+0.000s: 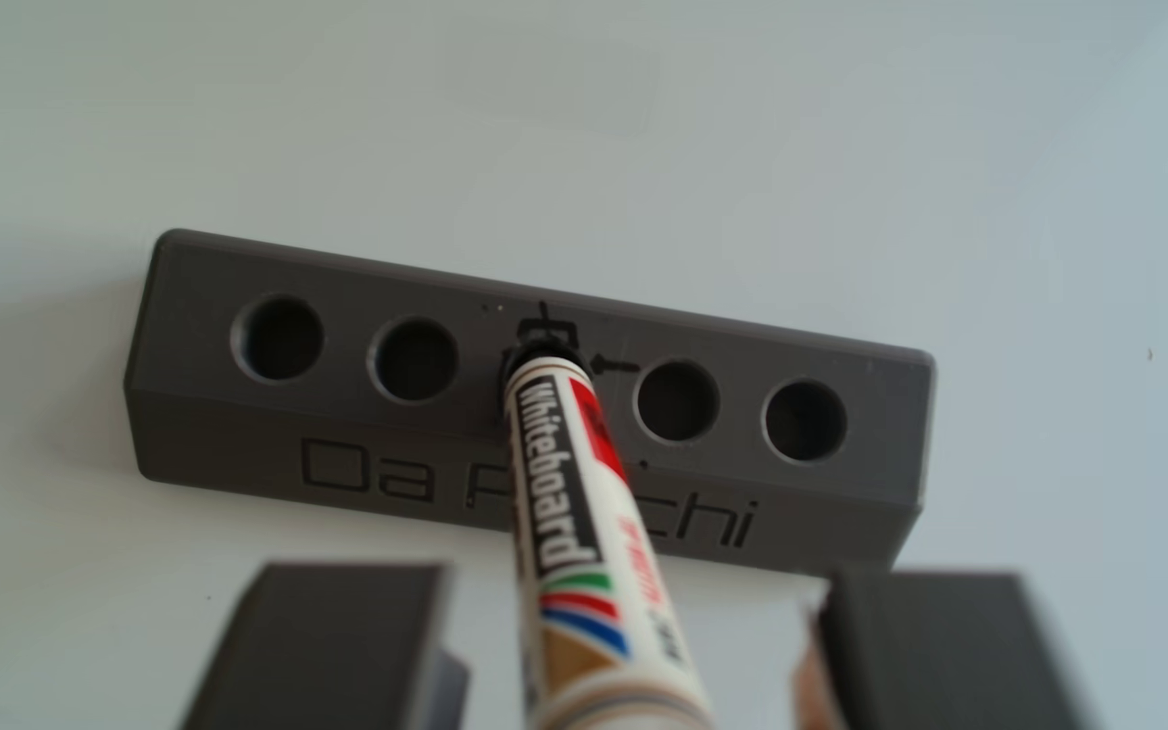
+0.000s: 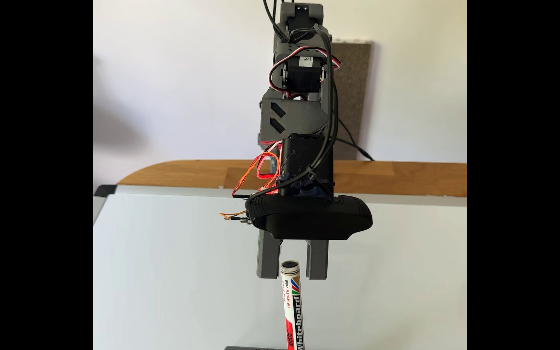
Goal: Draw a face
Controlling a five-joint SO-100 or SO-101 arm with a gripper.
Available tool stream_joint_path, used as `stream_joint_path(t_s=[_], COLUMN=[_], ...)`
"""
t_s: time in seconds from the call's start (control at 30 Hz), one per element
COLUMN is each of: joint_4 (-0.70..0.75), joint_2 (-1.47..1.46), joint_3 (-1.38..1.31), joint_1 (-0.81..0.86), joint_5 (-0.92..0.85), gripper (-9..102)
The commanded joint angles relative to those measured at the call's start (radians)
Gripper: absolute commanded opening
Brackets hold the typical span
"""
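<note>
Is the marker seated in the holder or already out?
In. The marker stands tip-down in the middle hole of the grey block; the open gripper straddles its top end without touching.

Even, bright daylight, no glare. Other view soft overall; gripper point(image 1: 627, 646) fingers nearest the lens blurred worst. Fixed view sharp, black-barred sides.

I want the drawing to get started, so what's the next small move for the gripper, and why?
Probably close the gripper on the whiteboard marker. The marker stands in the middle hole of the grey block, its top end between the two open fingers, untouched, and the whiteboard carries no strokes yet.
</note>
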Motion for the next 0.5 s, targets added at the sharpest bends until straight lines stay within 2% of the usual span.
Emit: stream_joint_path(t_s=[0.0, 0.47], joint_4=[-0.002, 0.034], joint_2=[0.026, -0.011], joint_3=[-0.052, -0.061], joint_1=[0.012, 0.012], joint_5=[-0.006, -0.005], gripper=[98, 98])
